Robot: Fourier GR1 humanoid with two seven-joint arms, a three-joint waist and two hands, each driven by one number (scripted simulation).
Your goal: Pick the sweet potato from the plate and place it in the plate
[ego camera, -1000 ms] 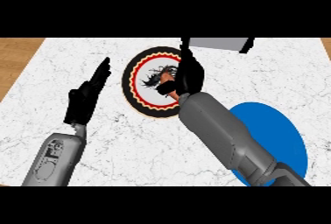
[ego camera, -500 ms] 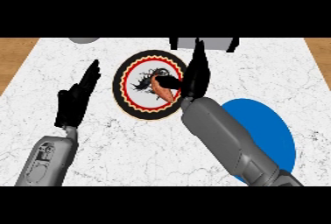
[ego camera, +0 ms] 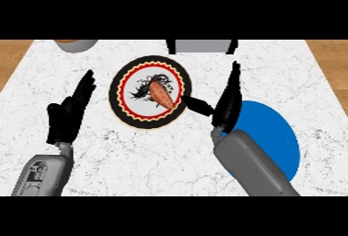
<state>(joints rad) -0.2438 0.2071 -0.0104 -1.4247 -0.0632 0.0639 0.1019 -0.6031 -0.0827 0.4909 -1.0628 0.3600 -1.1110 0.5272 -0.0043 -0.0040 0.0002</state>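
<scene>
Two black hands rise from grey forearms over a white marbled counter top [ego camera: 136, 152]. At the view's right, the right hand [ego camera: 228, 103] stands edge-on with its fingers straight and together, pointing toward twelve o'clock, while its thumb juts out toward ten o'clock and reaches the rim of the patterned plate; the fingers are not closed on anything. The left hand [ego camera: 68, 115] shows at the view's left, resting open with its fingers straight and close together, angled toward one o'clock, well apart from both plates. Between the hands lies a round plate with a black rim, a red and yellow scalloped ring and a pale centre bearing a dark sketch [ego camera: 151, 94]. An orange-brown, tapered sweet potato [ego camera: 163, 94] lies in that plate's centre, its narrow end pointing to about five o'clock, near the right thumb. At four o'clock from this plate sits a plain blue round plate [ego camera: 272, 129], partly hidden behind the right forearm, with nothing visible in it.
</scene>
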